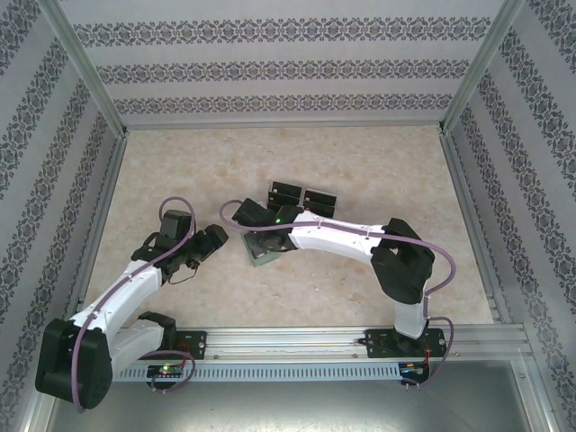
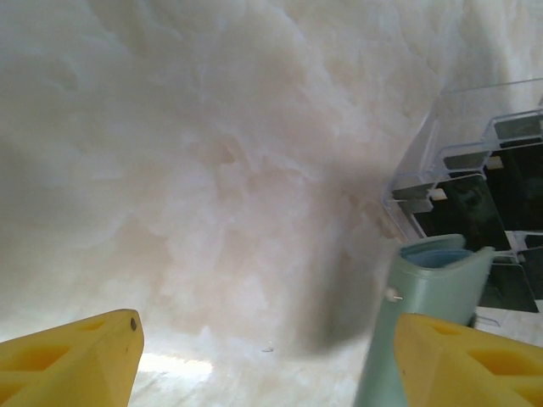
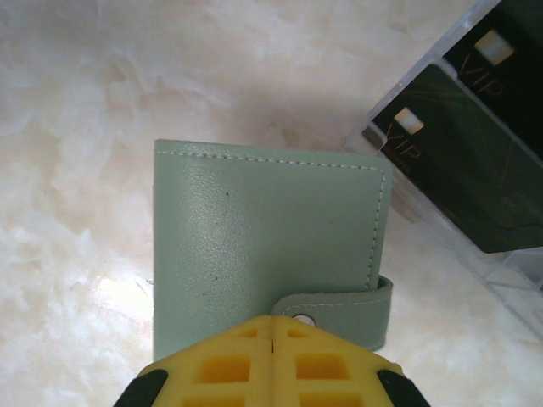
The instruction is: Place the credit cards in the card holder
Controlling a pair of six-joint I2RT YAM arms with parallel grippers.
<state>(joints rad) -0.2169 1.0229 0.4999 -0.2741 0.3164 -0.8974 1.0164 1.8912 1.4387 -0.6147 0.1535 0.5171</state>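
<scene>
Sage-green leather card holder [image 3: 263, 246] is pinched at its tab edge by the closed right hand [image 3: 271, 360], just beside the clear tray [image 3: 424, 222] of credit cards [image 3: 475, 178], while the open left hand [image 2: 267, 332] holds nothing; unsnapping the tab next probably needs both hands.

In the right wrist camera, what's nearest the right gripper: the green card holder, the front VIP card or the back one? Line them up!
1. card holder, centre, at the tips of the right gripper.
2. front VIP card, right, in the clear tray.
3. back VIP card, top right corner.
</scene>
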